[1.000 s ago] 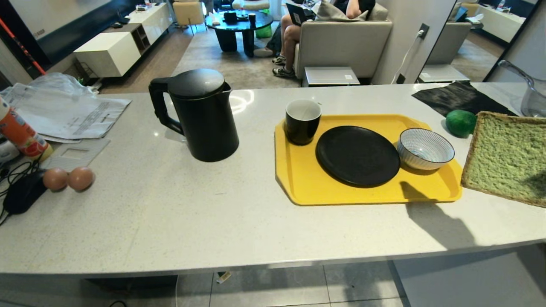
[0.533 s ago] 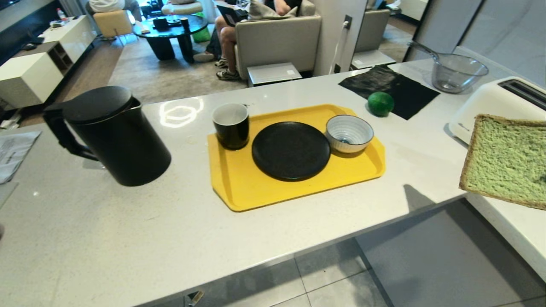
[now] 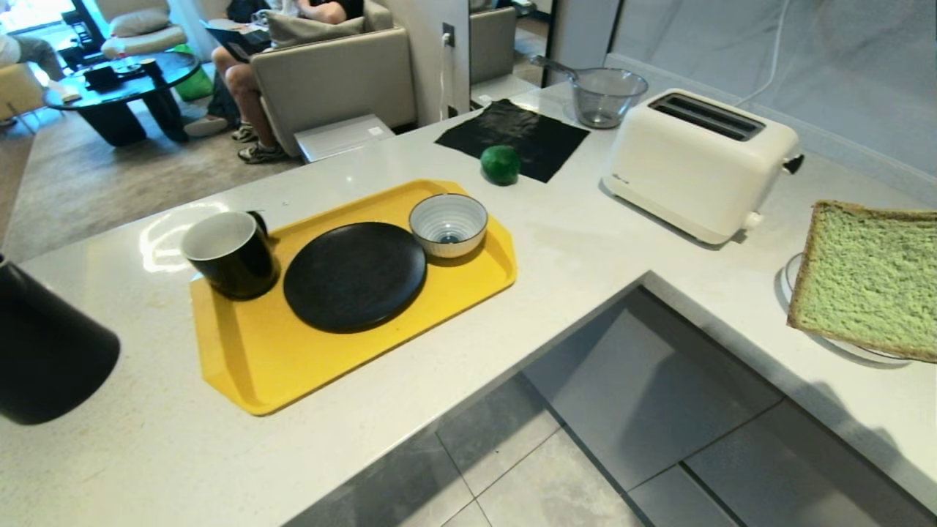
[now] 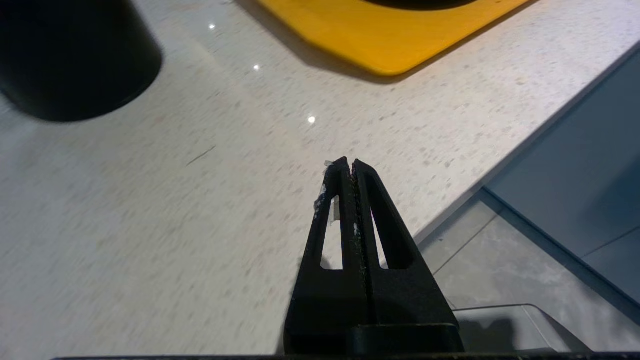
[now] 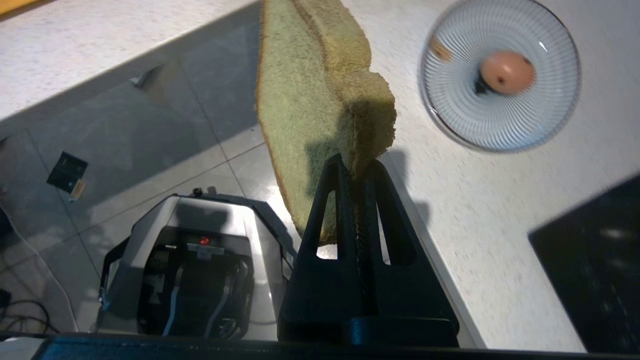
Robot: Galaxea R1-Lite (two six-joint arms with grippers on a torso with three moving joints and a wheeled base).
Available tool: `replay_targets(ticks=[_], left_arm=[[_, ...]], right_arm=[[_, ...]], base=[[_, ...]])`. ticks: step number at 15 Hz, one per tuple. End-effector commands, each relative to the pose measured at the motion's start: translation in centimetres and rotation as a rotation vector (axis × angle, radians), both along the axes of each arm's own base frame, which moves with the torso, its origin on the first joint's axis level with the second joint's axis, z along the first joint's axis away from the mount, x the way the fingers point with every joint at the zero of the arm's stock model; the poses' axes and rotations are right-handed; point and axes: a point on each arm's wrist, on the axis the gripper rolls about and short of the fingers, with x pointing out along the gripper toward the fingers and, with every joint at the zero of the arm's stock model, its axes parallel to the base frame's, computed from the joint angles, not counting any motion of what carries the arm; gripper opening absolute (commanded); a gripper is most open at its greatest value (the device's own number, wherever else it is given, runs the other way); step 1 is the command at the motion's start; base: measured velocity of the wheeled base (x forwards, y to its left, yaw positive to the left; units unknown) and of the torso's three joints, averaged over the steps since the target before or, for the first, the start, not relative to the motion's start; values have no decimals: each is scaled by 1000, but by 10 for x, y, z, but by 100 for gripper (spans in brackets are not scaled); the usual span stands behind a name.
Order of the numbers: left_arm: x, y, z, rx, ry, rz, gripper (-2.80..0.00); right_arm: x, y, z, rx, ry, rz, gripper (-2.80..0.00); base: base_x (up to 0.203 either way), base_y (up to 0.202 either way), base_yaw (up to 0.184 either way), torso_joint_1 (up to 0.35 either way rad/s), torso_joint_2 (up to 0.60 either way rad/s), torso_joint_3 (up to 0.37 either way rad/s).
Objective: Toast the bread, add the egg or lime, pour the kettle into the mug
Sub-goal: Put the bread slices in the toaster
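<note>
Green bread [image 5: 310,100], soft and light, hangs in your right claw [image 5: 356,167], pinched shut on one crust corner above the table [image 3: 585,241] edge, toaster [image 3: 699,165] near; grip lightly. Left claw [image 4: 348,165] closed, empty.

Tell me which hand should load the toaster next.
Right. The right hand is shut on the bread, held up near the toaster with its slots open. The left hand is shut on nothing, by the kettle end of the counter.
</note>
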Motion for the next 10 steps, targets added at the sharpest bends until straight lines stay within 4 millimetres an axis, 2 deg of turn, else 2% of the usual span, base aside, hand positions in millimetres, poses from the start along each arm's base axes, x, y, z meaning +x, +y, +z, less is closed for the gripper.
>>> replay_targets(ticks=[1, 4, 10], left_arm=[[1, 0, -5, 1, 16, 0, -280], [1, 0, -5, 1, 16, 0, -280], [1, 0, -5, 1, 16, 1, -280]], right_arm=[[1, 1, -1, -5, 11, -2, -280], [2, 1, -1, -4, 11, 0, -280], [3, 1, -1, -7, 12, 4, -280]], base=[[1, 10, -168, 7, 1, -4], [1, 6, -113, 0, -1, 4], [0, 0, 0, 0, 0, 0]])
